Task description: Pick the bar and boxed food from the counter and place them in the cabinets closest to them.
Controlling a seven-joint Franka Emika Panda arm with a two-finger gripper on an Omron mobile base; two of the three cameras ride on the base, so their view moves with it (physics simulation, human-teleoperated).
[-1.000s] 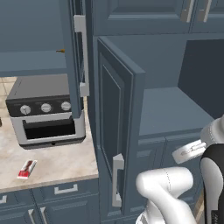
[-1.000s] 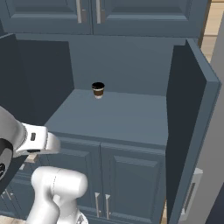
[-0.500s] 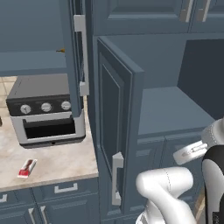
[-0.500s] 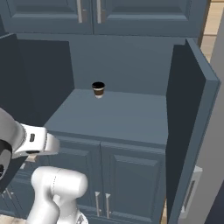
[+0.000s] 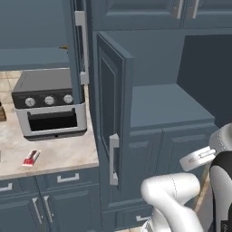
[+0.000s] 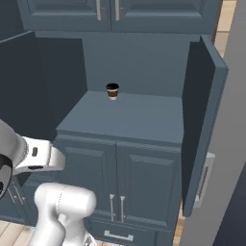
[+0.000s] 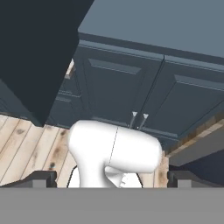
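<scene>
The base has shifted slightly between the earlier pictures and now: it still stands before the open cabinets [image 5: 113,104], and the arm is folded low in front of the lower doors just as it was. From the hand view the pincer [image 7: 112,179] hangs with its fingertips [image 7: 40,178] spread wide and nothing between them, pointed down at the robot's own white body and the wooden floor [image 7: 26,144]. The bar [image 5: 31,157] lies flat near the front edge of the bench [image 5: 63,154], in front of the toaster oven [image 5: 50,106], well apart from the arm. I cannot make out the boxed food with any certainty. The worry, as I see it, is the open cabinet door [image 5: 111,118] standing out between the arm and the bench; a swing toward the bar could clip its edge or handle. A small dark-capped cup [image 6: 112,91] sits at the back of the inner shelf [image 6: 129,115], which a careless placement could knock over.
</scene>
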